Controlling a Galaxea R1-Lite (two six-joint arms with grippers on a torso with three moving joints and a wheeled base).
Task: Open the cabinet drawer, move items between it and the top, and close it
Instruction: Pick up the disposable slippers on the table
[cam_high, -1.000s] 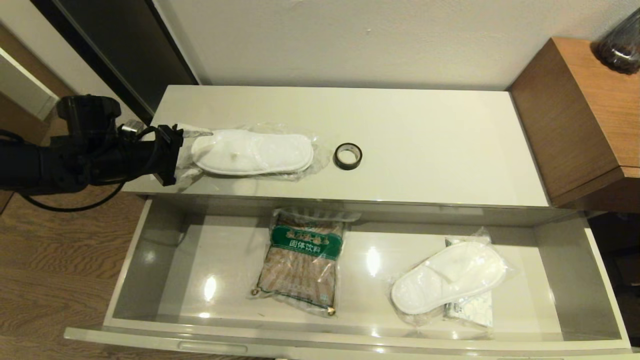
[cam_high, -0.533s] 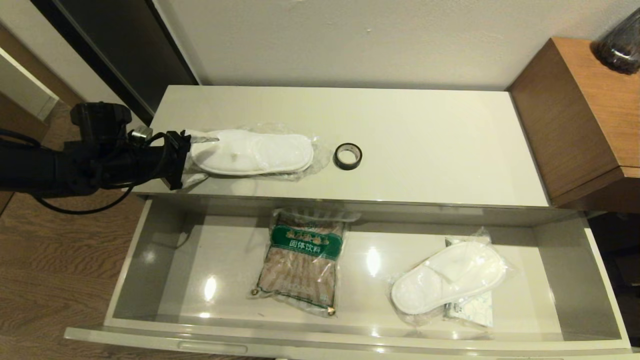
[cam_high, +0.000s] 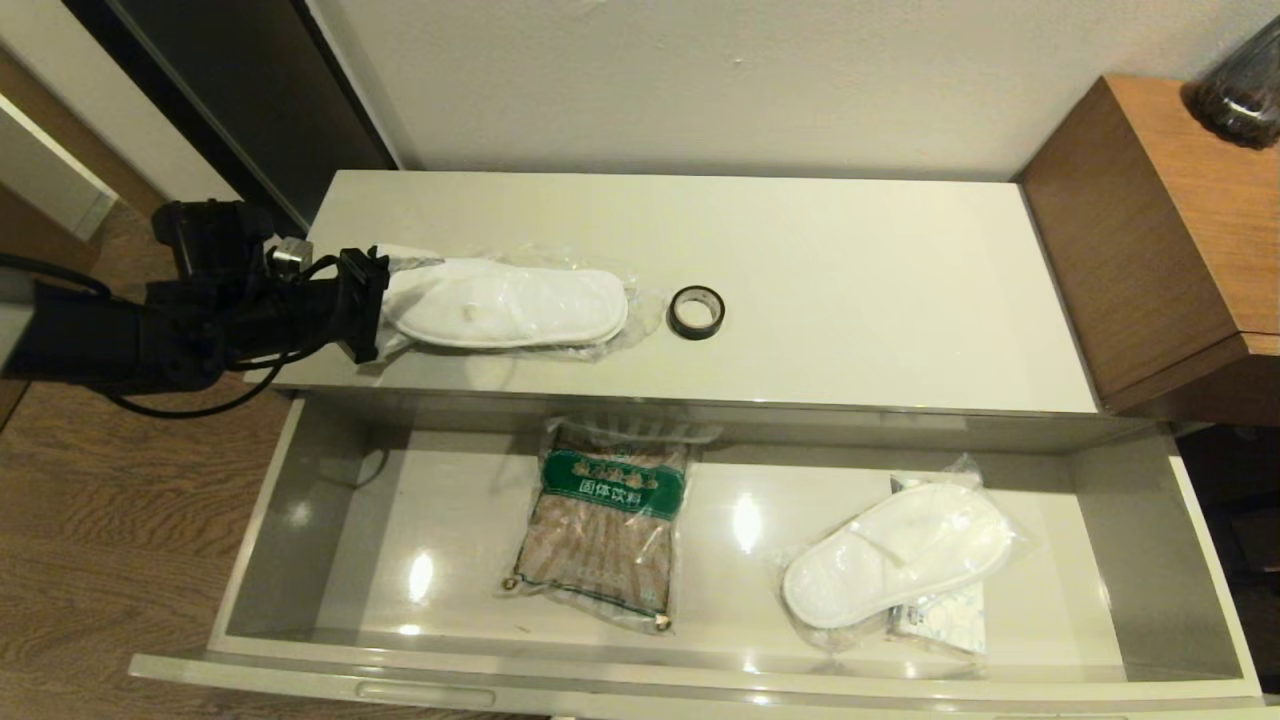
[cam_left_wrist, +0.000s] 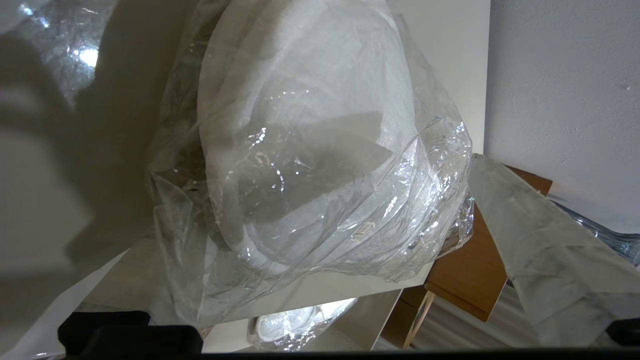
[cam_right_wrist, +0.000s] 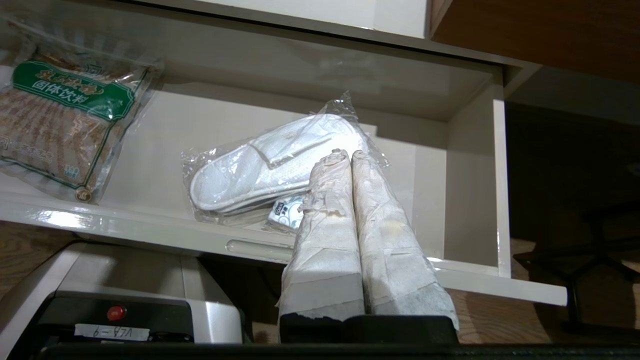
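Note:
The drawer (cam_high: 690, 678) stands pulled fully out. On the cream top (cam_high: 860, 270) lies one bagged white slipper pair (cam_high: 510, 305), with the black tape roll (cam_high: 697, 311) just to its right. My left gripper (cam_high: 393, 305) is open at that bag's left end, one taped finger (cam_left_wrist: 530, 235) on each side of the slippers (cam_left_wrist: 305, 125). Inside the drawer, the second bagged slipper pair (cam_high: 895, 555) rests on the flat white packet (cam_high: 940, 620). My right gripper (cam_right_wrist: 345, 156) is shut and empty, parked low in front of the drawer.
A brown bag with a green label (cam_high: 605, 520) lies in the middle of the drawer. A brown wooden unit (cam_high: 1160, 230) stands at the right with a dark glass vessel (cam_high: 1240, 95) on it. A wall runs behind the top.
My left arm has moved right along the top's front left corner, bringing its fingers further around the end of the slipper bag. Nothing else has shifted.

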